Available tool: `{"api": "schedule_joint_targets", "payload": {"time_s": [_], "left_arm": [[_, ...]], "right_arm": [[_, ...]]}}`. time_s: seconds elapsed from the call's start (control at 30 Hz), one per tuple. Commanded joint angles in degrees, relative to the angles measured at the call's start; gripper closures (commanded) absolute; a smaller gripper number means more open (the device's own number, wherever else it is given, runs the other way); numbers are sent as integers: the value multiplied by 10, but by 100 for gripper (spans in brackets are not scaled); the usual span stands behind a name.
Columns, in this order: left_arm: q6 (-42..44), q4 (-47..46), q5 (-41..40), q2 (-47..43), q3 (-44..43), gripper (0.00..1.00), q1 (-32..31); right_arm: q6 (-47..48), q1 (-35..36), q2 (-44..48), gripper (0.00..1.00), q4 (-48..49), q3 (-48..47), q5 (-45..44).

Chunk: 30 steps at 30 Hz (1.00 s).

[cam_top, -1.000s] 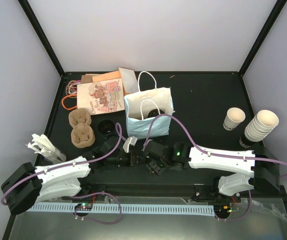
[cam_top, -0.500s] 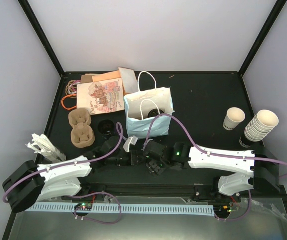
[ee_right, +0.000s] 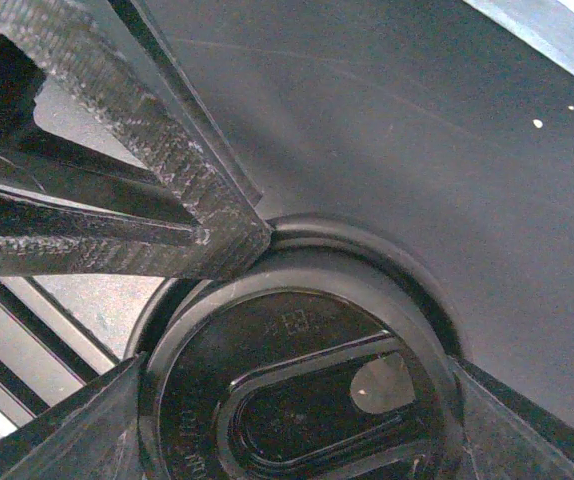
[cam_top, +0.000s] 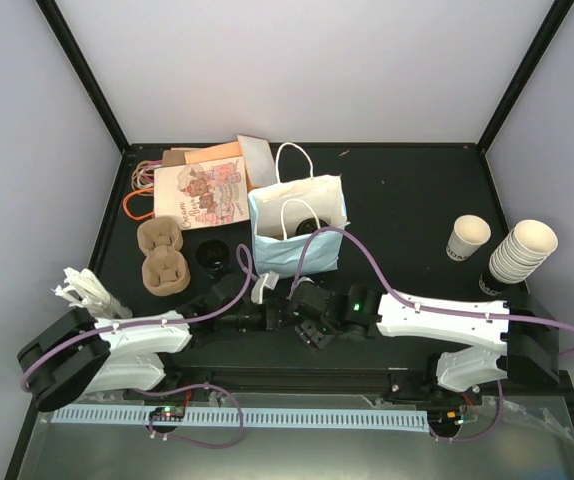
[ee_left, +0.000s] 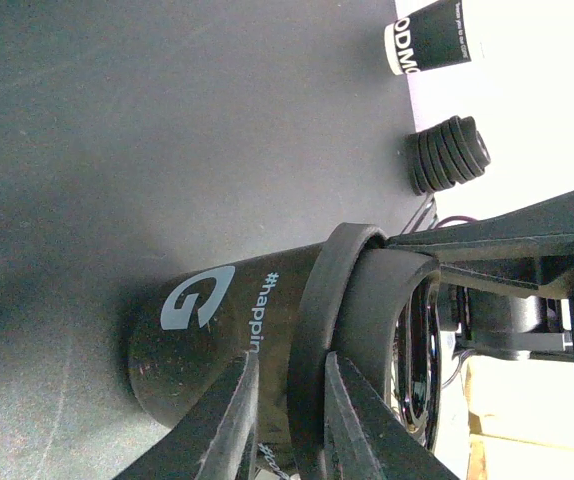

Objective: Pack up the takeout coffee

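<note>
Black and matte, the table (cam_top: 407,200) is stretching back to pale walls. Near its front edge, between the two arms, the takeout coffee (ee_left: 217,330) is standing upright on the table, its dark wall showing a pale "G" logo and its black lid sitting on top. The left gripper (ee_left: 290,358) is pinching the lid's rim from the side with its fingers drawn close together: one finger is lying on the cup wall just below the rim and the other over the lid's edge. The right gripper (ee_right: 299,368) is reaching down over the lid with its fingers spread wide, one pressing against each side of the lid (no gap is showing at either contact). Just behind both grippers a pale blue paper bag (cam_top: 297,250) is standing open. A brown pulp carrier (cam_top: 163,257) is lying to the left of it. On the right, a single lidless cup (cam_top: 469,237) and a stack of cups (cam_top: 520,252) are sitting well apart from the grippers.
</note>
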<state>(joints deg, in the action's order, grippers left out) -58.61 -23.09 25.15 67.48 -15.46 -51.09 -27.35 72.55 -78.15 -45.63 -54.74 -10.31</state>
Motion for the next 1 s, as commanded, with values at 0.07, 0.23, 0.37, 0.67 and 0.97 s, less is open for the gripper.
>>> {"api": "schedule_joint_targets", "payload": {"time_s": [0.07, 0.23, 0.37, 0.67, 0.97], "left_arm": [[-15, 62, -18, 55, 29, 81, -21], [-29, 50, -22, 56, 44, 83, -33], [-41, 32, -26, 78, 55, 84, -40], [-58, 6, -27, 99, 67, 85, -45], [-51, 41, -39, 65, 54, 86, -46]], "right_arm": [[5, 7, -55, 24, 3, 44, 77], [6, 7, -58, 24, 7, 50, 81], [6, 7, -62, 24, 11, 52, 84], [9, 7, -65, 24, 16, 56, 88], [11, 8, -60, 25, 19, 60, 90]]}}
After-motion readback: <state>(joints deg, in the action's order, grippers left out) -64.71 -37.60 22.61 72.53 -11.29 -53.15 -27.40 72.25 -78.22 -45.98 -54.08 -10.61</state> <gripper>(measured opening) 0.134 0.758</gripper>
